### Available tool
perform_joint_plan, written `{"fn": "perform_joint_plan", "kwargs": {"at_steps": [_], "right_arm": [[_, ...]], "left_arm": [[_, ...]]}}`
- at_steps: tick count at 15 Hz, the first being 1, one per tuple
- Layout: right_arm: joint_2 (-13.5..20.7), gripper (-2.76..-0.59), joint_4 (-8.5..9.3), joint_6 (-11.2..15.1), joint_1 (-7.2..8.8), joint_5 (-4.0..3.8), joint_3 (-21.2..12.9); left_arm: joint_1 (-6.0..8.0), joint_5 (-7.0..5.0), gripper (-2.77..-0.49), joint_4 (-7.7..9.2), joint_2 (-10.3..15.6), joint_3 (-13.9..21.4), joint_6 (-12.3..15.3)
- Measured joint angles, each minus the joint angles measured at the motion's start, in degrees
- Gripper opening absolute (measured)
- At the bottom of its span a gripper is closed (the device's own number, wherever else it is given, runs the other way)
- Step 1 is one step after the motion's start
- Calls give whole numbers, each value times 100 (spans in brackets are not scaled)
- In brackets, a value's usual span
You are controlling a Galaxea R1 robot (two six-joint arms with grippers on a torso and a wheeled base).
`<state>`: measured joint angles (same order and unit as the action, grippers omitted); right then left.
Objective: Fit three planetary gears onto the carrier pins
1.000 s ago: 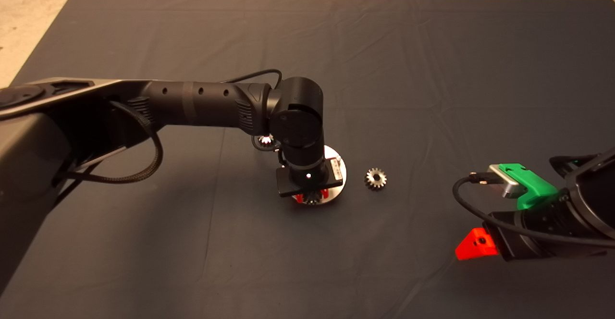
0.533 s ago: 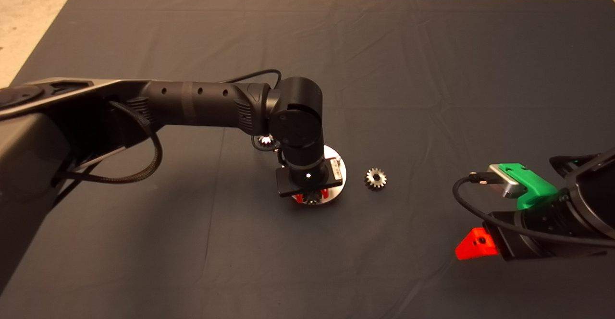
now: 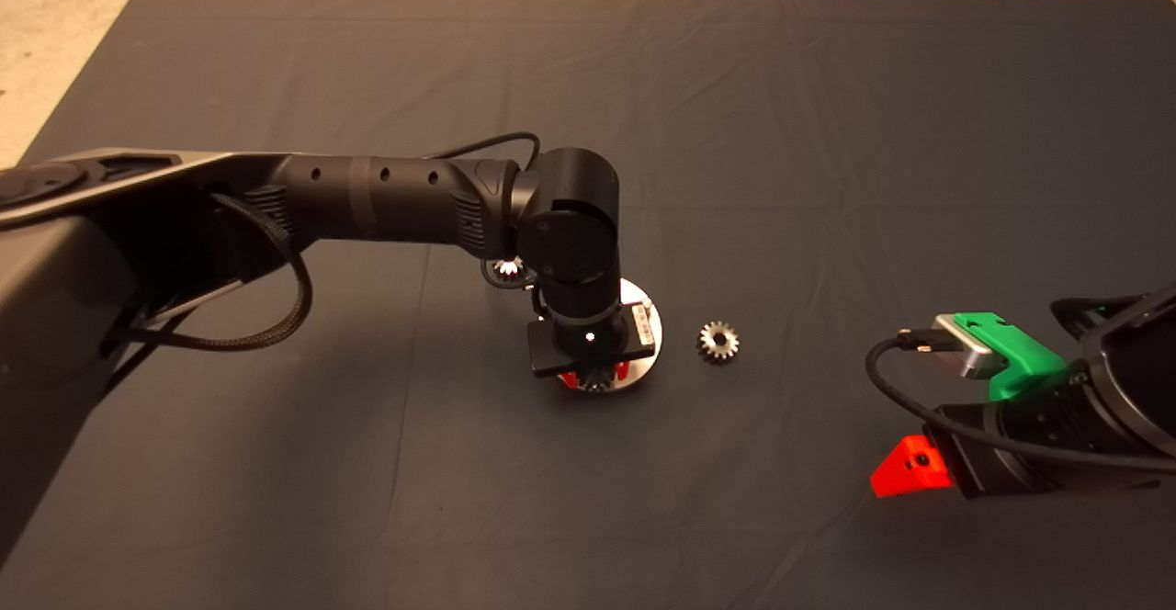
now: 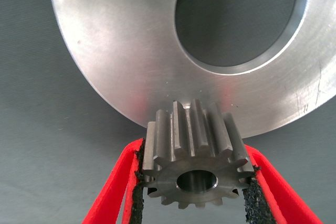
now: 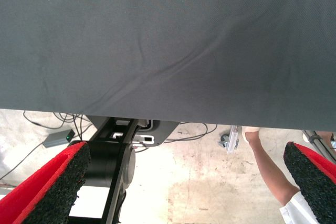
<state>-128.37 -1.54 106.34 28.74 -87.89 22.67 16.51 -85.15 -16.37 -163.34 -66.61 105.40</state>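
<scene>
No readable text, brand, number or sign anywhere: none on the mat, the disc, the gears or either arm.

Robotics lab or test bay, not a home. The table is draped in a creased dark mat, with bare pale concrete floor past its 10 o'clock corner. Right wrist view: loose cables, a small grey box with a green light and a black machine base on stained concrete; a person's leg beside them.
</scene>
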Motion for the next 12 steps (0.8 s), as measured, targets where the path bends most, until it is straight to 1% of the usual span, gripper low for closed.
{"fn": "perform_joint_plan", "kwargs": {"at_steps": [1, 2, 3, 5, 7, 9, 10, 11, 12], "right_arm": [[-2, -60, 0, 0, 0, 2, 0], [-2, -60, 0, 0, 0, 2, 0], [0, -60, 2, 0, 0, 2, 0], [0, -60, 0, 0, 1, 0, 0], [-2, -60, 2, 0, -1, 2, 0], [-2, -60, 0, 0, 1, 2, 0], [0, -60, 0, 0, -2, 0, 0], [-2, -60, 0, 0, 1, 2, 0], [-2, -60, 2, 0, 1, 2, 0]], "left_arm": [[2, -59, -219, 4, 0, 22, 0], [5, -99, -211, 9, 0, 38, 2], [2, -130, -210, 9, -2, 63, 2], [11, -170, -209, 9, -5, 107, 5], [52, -198, -196, 9, -5, 119, 6], [141, -211, -195, 9, -17, 178, 6], [260, -209, -187, 9, -17, 253, 6], [478, -211, -181, 9, -17, 348, 6], [753, -214, -180, 4, -13, 470, 6]]}}
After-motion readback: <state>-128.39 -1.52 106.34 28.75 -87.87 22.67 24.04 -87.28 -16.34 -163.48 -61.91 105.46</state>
